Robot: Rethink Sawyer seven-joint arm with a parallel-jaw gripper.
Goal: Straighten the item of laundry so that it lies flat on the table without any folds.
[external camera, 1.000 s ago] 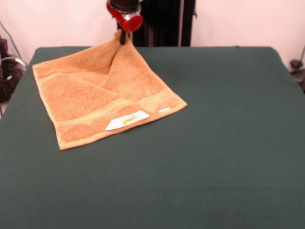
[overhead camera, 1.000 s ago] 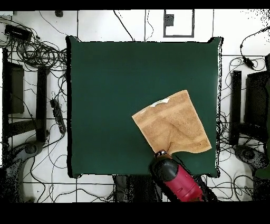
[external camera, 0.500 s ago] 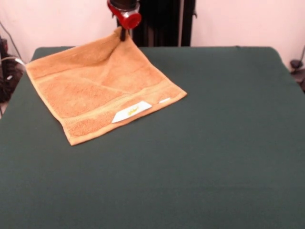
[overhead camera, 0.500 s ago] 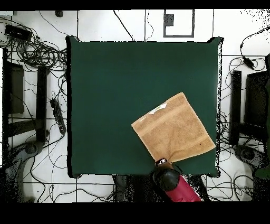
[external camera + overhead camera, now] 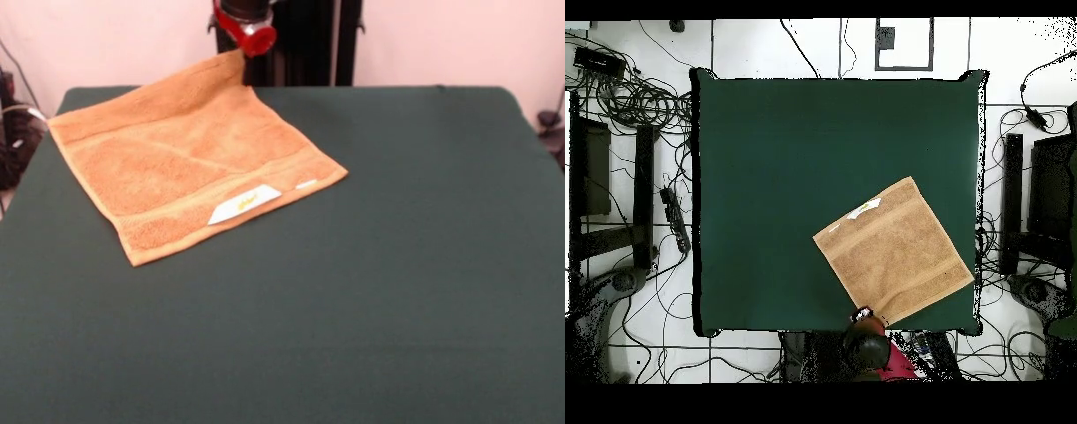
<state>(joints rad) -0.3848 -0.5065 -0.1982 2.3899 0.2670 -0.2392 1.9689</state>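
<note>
We found the towel (image 5: 190, 168) spread nearly flat on the far left part of the table (image 5: 397, 265), its label (image 5: 244, 204) at the near edge. One far corner rose toward the gripper (image 5: 248, 35); we could not tell whether it pinched. Cables (image 5: 635, 100) cluttered the surrounding floor.

Tangled black cables (image 5: 640, 100) are being seen on the pale tiled floor (image 5: 745, 45) beyond one short edge of the table, running on past both corners of that edge. Dark equipment racks (image 5: 590, 170) are standing along that same side, and another dark rack (image 5: 1055, 190) is standing beyond the opposite short edge. A grey framed panel (image 5: 903, 45) is lying on the floor beyond the table's long edge. In the front view, a pale wall (image 5: 441, 40) is being shown behind the far edge.
</note>
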